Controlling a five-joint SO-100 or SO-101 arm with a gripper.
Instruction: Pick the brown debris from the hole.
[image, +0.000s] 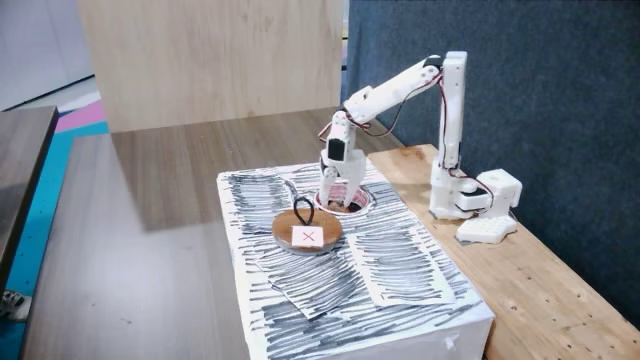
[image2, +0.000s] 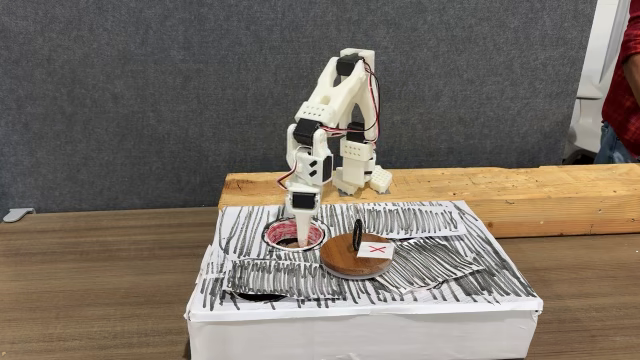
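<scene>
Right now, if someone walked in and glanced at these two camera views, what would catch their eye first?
Probably the white box covered in black scribbled stripes, standing on the brown table. Above it the white robot arm bends down so its tool dips into the round hole with a pinkish-red rim; whether the tool holds anything cannot be told. Just right of the hole in that fixed view lies a round wooden disc with a white red-X label and black loop.

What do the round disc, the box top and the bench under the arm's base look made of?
Disc: likely wood, brown with a smooth sheen, paper red-X label. Box top: apparently white paper sheets with black scribbled lines, edges lifting. Bench: pale unfinished timber, grain visible.
</scene>
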